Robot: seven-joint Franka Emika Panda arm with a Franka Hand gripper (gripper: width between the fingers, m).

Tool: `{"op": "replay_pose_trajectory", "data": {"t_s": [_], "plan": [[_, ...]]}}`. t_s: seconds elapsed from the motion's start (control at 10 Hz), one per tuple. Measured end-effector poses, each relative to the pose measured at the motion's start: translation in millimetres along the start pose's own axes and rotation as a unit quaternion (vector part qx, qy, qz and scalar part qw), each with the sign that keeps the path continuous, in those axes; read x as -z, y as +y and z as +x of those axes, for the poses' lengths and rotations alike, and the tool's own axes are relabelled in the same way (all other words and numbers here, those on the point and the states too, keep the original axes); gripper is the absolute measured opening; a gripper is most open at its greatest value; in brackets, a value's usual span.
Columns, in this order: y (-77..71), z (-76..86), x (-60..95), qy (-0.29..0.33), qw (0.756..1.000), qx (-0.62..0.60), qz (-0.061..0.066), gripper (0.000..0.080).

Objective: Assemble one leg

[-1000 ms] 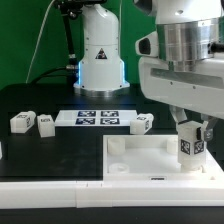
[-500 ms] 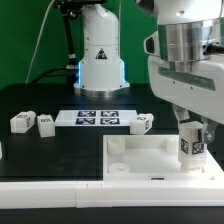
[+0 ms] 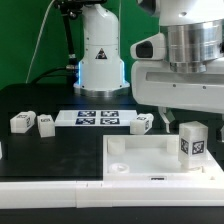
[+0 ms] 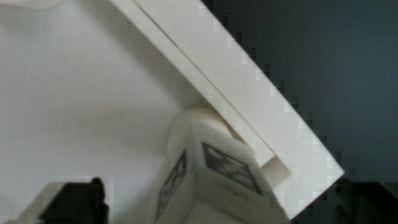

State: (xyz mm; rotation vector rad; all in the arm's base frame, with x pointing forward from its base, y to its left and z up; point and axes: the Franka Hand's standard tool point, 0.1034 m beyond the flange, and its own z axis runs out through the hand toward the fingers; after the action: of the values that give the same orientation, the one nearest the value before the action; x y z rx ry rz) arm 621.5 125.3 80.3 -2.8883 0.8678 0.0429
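One leg [image 3: 193, 143], a white block with a black-and-white tag, stands upright in the near corner of the large white tray-like piece [image 3: 140, 158] at the exterior view's right. My gripper [image 3: 186, 114] hangs just above it with its jaws open, not touching it. In the wrist view the same leg [image 4: 221, 170] sits between my two dark fingertips [image 4: 71, 203], by the tray's raised rim [image 4: 228, 72]. Three more legs lie on the black table: two at the exterior view's left [image 3: 22, 122] [image 3: 46, 125] and one [image 3: 143, 123] next to the marker board.
The marker board [image 3: 98, 119] lies flat behind the tray piece. The arm's white base [image 3: 100, 55] stands at the back centre. A white ledge [image 3: 60, 195] runs along the front edge.
My gripper has let go of the leg. The leg stays standing in the tray's corner.
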Motion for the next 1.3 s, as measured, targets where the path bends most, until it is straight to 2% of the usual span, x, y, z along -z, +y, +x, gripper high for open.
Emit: {"op": "replay_pose_trajectory", "data": {"t_s": [0.1,0.3,0.5,0.7,0.8,0.9,1.0,1.1,1.2,1.3], "plan": [[-1.2,0.0,0.5,0.001,0.998,0.055,0.0,0.0649],[-2.1,1.9,4.7,0.001,0.983,0.186,-0.013,0.0649],[-0.5,5.4,6.6,0.001,0.962,0.274,-0.015,0.0649],[0.2,6.1,6.9,0.002,0.926,0.376,-0.02,0.0649],[0.4,6.2,6.8,0.001,0.919,0.393,-0.02,0.0649],[0.3,6.0,6.7,0.001,0.92,0.392,-0.02,0.0563],[0.3,6.0,6.7,0.001,0.92,0.392,-0.02,0.0427],[0.2,6.0,6.7,0.001,0.921,0.389,-0.02,0.0427],[0.2,6.1,6.7,0.001,0.928,0.371,-0.019,0.029],[0.3,6.1,6.7,0.001,0.928,0.372,-0.019,0.029]]}}
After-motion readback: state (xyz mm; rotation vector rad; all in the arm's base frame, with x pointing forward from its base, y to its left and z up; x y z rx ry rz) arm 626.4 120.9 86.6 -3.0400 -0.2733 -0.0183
